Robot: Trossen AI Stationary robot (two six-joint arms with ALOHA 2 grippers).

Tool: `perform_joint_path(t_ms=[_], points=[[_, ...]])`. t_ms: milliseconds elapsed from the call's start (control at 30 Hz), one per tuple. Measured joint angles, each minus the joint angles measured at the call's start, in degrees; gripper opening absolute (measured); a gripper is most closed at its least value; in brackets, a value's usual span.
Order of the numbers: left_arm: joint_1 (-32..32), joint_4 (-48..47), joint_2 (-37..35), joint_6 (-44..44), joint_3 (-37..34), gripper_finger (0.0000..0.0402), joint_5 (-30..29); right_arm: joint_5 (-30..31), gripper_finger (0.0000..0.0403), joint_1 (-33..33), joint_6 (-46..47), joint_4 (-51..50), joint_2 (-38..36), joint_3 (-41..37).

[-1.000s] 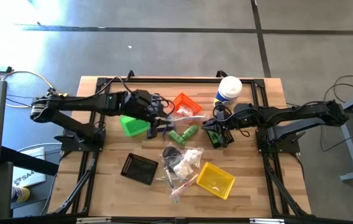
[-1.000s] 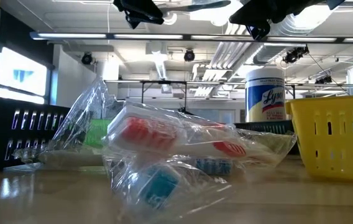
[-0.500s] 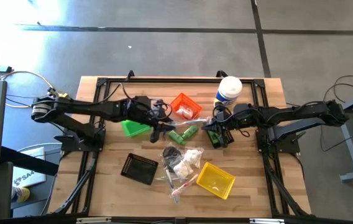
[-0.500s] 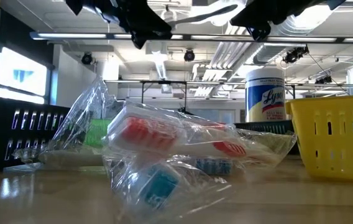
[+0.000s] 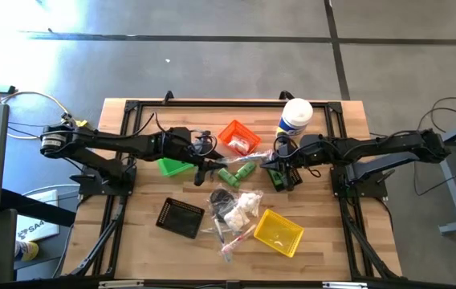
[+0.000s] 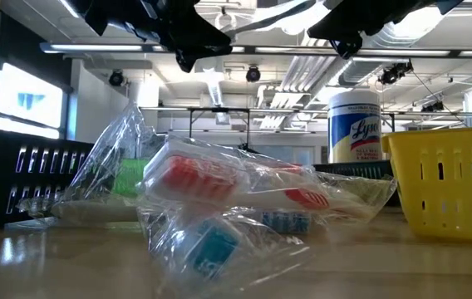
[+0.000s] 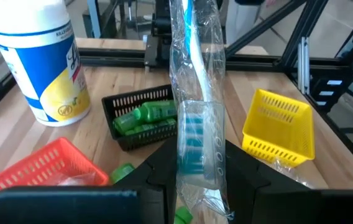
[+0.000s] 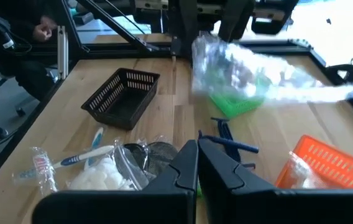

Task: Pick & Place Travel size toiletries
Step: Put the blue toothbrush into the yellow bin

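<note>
Left gripper (image 7: 192,163) clamps a clear-wrapped toothbrush (image 7: 195,93), long axis upright, aloft mid-table. Green bin (image 5: 173,166) lies at its nine o'clock, nearest. Right gripper (image 8: 197,163) shut, empty.

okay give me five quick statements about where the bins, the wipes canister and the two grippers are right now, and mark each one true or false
1. The left gripper is shut on a clear-wrapped toothbrush. True.
2. The right gripper has its fingers spread wide. False: they are shut together and hold nothing.
3. The yellow bin stands next to the wipes canister. False: the canister is at the table's far edge, the yellow bin near the front edge.
4. A small black bin holds green mini bottles. True.
5. The orange bin sits on the right arm's side of the canister. False: it sits on the left arm's side of it.
</note>
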Motion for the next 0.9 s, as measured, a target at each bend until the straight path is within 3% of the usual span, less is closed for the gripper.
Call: perform_joint_path(t_ms=[267, 667, 767, 900], points=[[0.0, 8.2, 0.0, -1.0, -4.1, 0.0085, 0.0, 1.5, 0.0003, 0.0, 3.6, 0.5, 1.6, -1.4], [0.0, 8.9, 0.0, -1.4, -4.1, 0.0085, -0.1, 2.9, 0.0006, 0.0, 2.9, 8.5, 6.3, -1.3], [0.0, 8.9, 0.0, -1.9, -4.1, 0.0085, -0.1, 3.0, 0.0030, 0.0, 2.8, 8.7, 6.5, -1.3], [0.0, 8.9, 0.0, -1.9, -4.1, 0.0085, -0.1, 3.1, 0.0091, 0.0, 2.9, 9.0, 6.4, -1.3]])
